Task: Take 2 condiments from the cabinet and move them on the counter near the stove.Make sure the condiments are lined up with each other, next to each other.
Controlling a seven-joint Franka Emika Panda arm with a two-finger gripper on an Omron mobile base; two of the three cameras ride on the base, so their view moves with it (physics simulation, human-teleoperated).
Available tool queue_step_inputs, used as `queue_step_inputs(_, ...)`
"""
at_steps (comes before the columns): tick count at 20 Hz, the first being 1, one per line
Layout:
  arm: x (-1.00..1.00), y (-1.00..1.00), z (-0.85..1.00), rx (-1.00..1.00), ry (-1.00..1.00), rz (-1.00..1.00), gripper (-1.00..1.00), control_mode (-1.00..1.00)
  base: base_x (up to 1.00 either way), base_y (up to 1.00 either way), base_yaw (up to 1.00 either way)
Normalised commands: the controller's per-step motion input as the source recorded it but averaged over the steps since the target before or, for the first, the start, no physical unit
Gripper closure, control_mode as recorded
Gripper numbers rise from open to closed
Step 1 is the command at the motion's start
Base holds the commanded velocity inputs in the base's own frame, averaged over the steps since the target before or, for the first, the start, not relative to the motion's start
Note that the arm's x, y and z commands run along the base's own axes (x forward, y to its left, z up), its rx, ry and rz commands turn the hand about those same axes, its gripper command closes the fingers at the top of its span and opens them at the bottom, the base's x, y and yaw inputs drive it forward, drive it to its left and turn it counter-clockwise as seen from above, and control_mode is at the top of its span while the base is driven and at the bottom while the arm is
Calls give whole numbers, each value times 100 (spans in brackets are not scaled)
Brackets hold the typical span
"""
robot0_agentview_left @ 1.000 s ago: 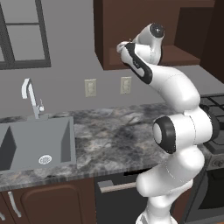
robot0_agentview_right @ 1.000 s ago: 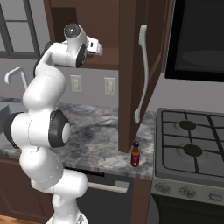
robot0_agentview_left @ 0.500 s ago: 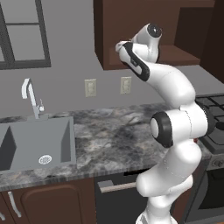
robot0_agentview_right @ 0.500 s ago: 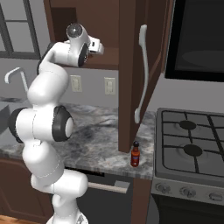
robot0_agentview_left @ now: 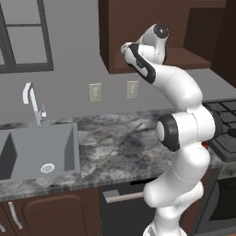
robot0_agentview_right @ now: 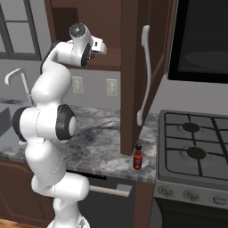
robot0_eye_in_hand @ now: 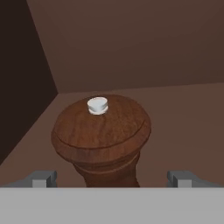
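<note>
Between the open gripper (robot0_eye_in_hand: 113, 178) stands the pepper mill (robot0_eye_in_hand: 101, 138); sauce bottle (robot0_agentview_right: 138, 157) on counter (robot0_agentview_right: 98, 147).

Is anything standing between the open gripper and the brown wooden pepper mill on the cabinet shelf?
Nothing visible does. In the hand view the brown wooden pepper mill stands upright on the dark brown cabinet shelf, directly ahead of the open gripper, with its finger tips on either side and no other item between them.

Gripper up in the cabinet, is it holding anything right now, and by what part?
Nothing held. The gripper is open, its fingertips apart either side of the pepper mill, not touching it.
</note>
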Motion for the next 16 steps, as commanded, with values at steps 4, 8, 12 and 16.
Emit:
queue_step_inputs(4,4,1,-4,0,0,0,100,-100,0,0,0)
queue_step_inputs(8,5,0,-2,0,0,0,100,-100,0,0,0)
queue_step_inputs(12,0,0,0,0,0,0,100,-100,0,0,0)
queue_step_inputs(16,-30,0,0,0,-6,0,100,-100,0,0,0)
